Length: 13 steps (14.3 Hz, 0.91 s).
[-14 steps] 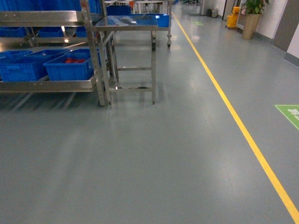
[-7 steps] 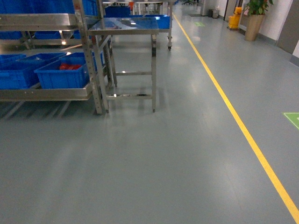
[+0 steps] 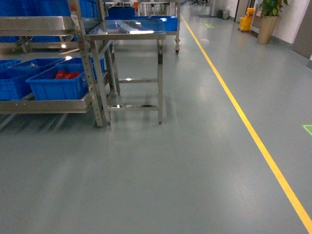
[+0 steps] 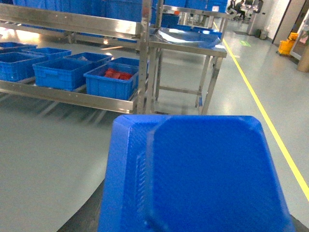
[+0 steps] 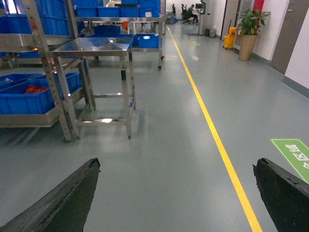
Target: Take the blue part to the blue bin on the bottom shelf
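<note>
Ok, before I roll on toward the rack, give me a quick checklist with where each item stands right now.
1. Blue part in the left wrist view: ok, it fills the foreground; whether the left gripper is clamped on it, cannot tell.
2. Right gripper free: ok, jaws wide apart with only floor between them.
3. Bottom shelf in sight: ok, at the left of the head view.
4. Blue bins on that shelf: ok, a row of them; the nearest holds red parts.
5. Floor toward the rack: ok, nothing lying on it.
6. Steel table right of the rack: ok, apart from the bins.
</note>
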Available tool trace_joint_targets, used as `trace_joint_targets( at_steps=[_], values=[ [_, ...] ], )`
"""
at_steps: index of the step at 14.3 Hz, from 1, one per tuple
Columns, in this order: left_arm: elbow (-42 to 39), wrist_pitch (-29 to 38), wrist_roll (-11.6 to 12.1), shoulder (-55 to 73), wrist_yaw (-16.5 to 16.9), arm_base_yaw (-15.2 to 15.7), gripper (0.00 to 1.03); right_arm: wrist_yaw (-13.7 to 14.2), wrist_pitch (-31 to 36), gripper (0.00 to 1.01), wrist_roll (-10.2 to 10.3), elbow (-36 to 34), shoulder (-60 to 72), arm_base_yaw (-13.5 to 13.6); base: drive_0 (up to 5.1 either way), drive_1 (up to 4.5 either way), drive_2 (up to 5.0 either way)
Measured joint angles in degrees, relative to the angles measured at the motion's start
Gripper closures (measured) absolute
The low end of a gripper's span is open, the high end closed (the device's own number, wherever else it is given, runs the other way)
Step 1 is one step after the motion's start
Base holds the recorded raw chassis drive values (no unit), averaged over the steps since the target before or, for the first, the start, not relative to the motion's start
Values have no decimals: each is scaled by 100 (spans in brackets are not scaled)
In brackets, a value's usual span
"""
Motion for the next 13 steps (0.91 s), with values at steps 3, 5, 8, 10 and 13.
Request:
trace_joint_targets(
  at_steps=[3, 5, 8, 10, 13],
  values=[
    [0, 2, 0, 0, 0, 0, 60, 0, 2, 3, -2, 0, 0, 0, -17, 387, -422],
    [0, 2, 0, 0, 0, 0, 60, -2, 4, 3, 0, 0, 0, 0, -17, 387, -422],
    [0, -2, 0, 0, 0, 0, 60, 0, 4, 3, 0, 0, 0, 0, -17, 387, -422],
    [0, -24, 0, 0, 0, 0, 60, 0, -4, 3, 0, 0, 0, 0, -17, 387, -422],
    [0, -4, 0, 0, 2, 0, 60, 0, -11, 3, 0, 0, 0, 0, -17, 387, -422]
  ],
)
